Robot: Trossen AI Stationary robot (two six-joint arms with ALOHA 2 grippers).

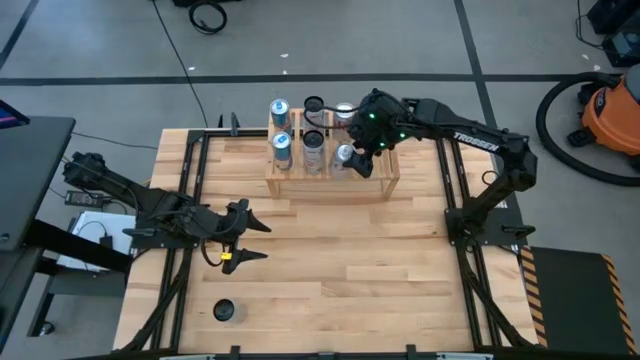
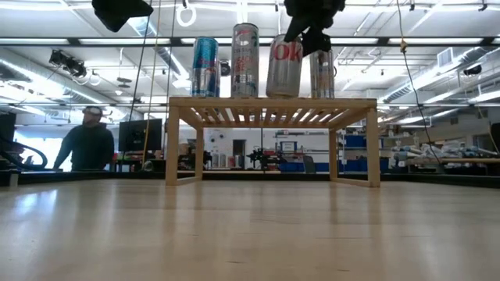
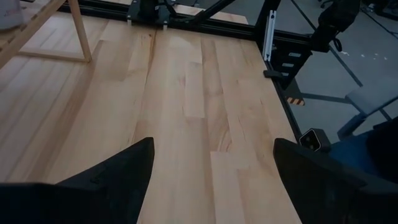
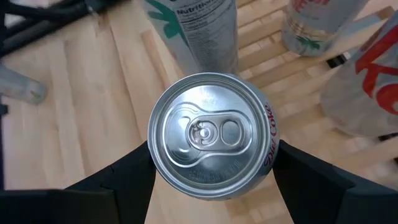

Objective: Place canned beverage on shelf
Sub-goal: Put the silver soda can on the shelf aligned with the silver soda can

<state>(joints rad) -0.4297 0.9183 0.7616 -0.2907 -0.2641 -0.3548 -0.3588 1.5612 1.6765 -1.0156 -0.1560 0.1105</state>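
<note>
A silver Diet Coke can (image 4: 211,134) stands upright at the near side of the light-wood shelf (image 1: 380,185), with my right gripper (image 1: 350,160) shut on it. In the low view the can (image 2: 283,66) sits at the level of the slat top (image 2: 269,101), the gripper dark above it. Several other cans (image 1: 281,148) stand on the shelf. My left gripper (image 1: 257,240) waits open over the table's left side, its fingers (image 3: 118,180) wide apart above bare planks. My right gripper pinches the can's side wall just under its top rim (image 4: 272,155) between its two fingers, one on each side. The fingers slant down from the table's far right. The can is upright. Whether its base rests on the slats, I cannot tell.
A tall white can (image 4: 202,34) and another Coke can (image 4: 367,81) stand close beside the held one. A small dark round object (image 1: 224,311) lies near the table's front left. A person (image 2: 87,144) is in the room beyond the table.
</note>
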